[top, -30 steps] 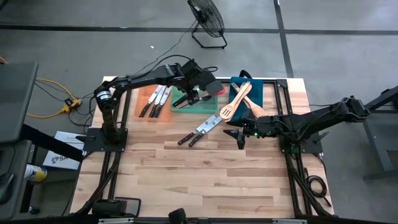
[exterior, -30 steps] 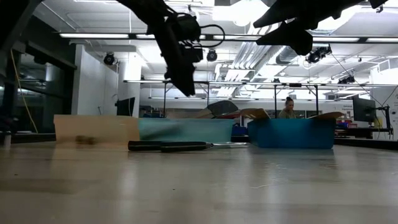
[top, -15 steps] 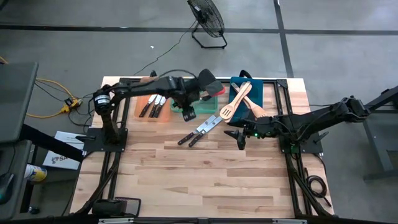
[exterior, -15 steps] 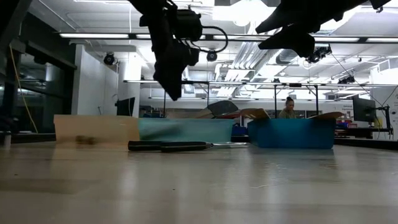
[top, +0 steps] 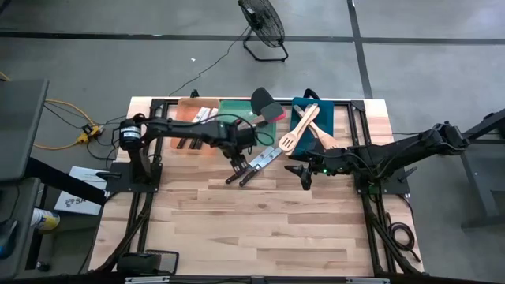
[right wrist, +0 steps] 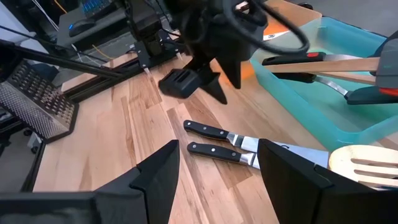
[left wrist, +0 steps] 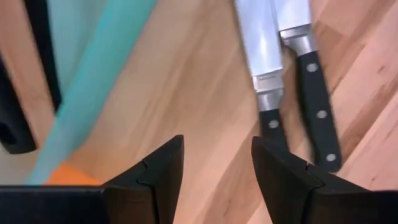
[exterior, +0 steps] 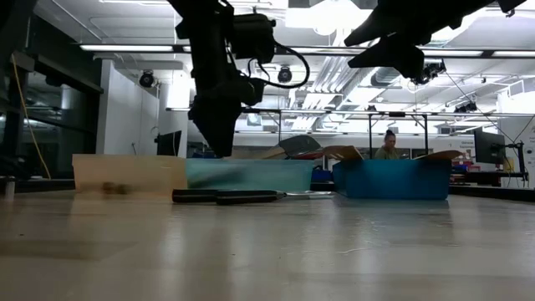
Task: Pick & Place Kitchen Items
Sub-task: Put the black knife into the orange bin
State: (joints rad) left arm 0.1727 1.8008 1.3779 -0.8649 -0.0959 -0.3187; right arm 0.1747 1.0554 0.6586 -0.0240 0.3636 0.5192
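Note:
Two black-handled steel knives (top: 252, 166) lie flat, side by side, on the wooden table in front of the green tray (top: 237, 134). My left gripper (top: 237, 157) hangs open just above the table, beside the knife handles (left wrist: 314, 106) on their left, pointing steeply down; nothing is between its fingers (left wrist: 217, 165). My right gripper (top: 304, 173) waits open to the right of the knives, clear of the table. Black and red spatulas (top: 268, 108) lie in the green tray. Pale wooden utensils (top: 302, 128) rest in the blue tray (top: 339, 118).
An orange tray (top: 189, 106) with knives sits at the far left of the row of three trays. A floor fan (top: 262, 25) stands beyond the table. Bare wood fills the near half of the table. A person (exterior: 387, 146) shows far behind in the low view.
My left gripper has come from above the green tray toward the table's near edge and down. It now hangs low beside the two knives. The knives and my right gripper have kept still.

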